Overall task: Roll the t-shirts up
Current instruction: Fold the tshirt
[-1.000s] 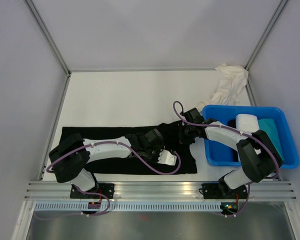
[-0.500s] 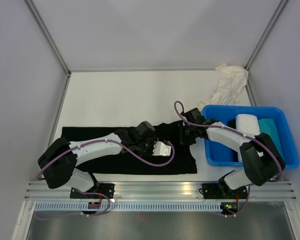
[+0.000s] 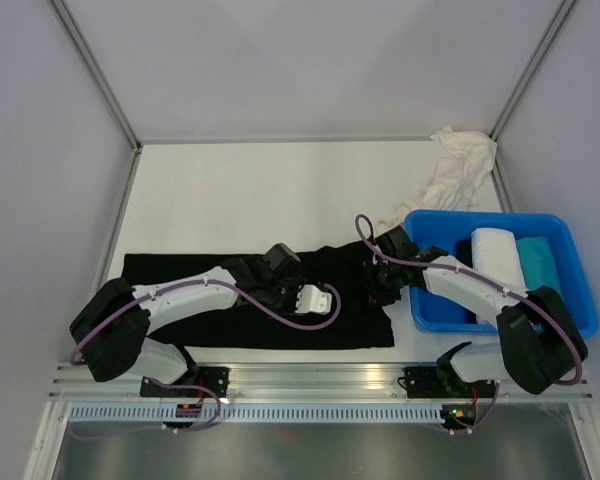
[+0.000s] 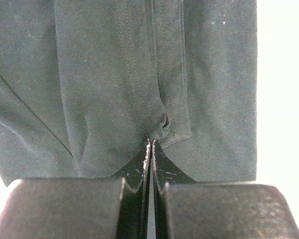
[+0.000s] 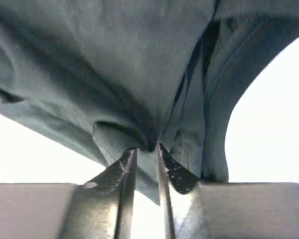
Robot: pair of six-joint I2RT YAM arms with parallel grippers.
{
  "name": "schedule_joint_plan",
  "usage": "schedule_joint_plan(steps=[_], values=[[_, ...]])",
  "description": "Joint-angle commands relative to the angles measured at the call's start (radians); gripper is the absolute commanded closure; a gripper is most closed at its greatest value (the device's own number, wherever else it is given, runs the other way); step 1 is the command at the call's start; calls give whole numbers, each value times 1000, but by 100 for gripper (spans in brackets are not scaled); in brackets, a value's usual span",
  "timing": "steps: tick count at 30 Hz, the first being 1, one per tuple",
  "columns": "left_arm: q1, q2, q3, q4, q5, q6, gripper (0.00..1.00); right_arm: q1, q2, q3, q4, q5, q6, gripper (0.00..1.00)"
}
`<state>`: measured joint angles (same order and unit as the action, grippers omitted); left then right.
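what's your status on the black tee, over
Left gripper shut on black t-shirt. Right gripper, jaws slightly parted, cloth bunched at tips. Shirt laid out long, not yet rolled. Blue tub close by its right end.

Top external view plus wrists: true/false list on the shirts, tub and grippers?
1. The left gripper is shut on the black t-shirt. True.
2. The blue tub is empty. False: it holds a white roll and a teal roll.
3. A crumpled white cloth lies at the far right corner of the table. True.
4. The black t-shirt is rolled up. False: it lies flat in a long strip.
5. The right gripper is inside the tub. False: it is at the black t-shirt's right end, beside the tub.
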<state>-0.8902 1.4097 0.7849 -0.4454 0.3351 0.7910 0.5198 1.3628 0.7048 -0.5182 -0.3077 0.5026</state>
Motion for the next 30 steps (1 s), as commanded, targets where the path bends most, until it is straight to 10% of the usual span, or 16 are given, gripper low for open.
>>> schedule_joint_plan(steps=[1, 6, 19, 25, 30], values=[[5, -18, 10, -4, 45, 22, 98, 3, -82, 10, -81, 1, -3, 69], [5, -15, 20, -12, 39, 28, 98, 3, -212, 24, -148, 28, 76, 46], [5, -20, 19, -26, 31, 30, 98, 9, -157, -73, 59, -27, 203, 45], [13, -23, 43, -45, 70, 13, 98, 39, -142, -129, 154, -88, 264, 54], [108, -41, 96, -179, 277, 58, 98, 40, -110, -156, 182, -107, 254, 91]])
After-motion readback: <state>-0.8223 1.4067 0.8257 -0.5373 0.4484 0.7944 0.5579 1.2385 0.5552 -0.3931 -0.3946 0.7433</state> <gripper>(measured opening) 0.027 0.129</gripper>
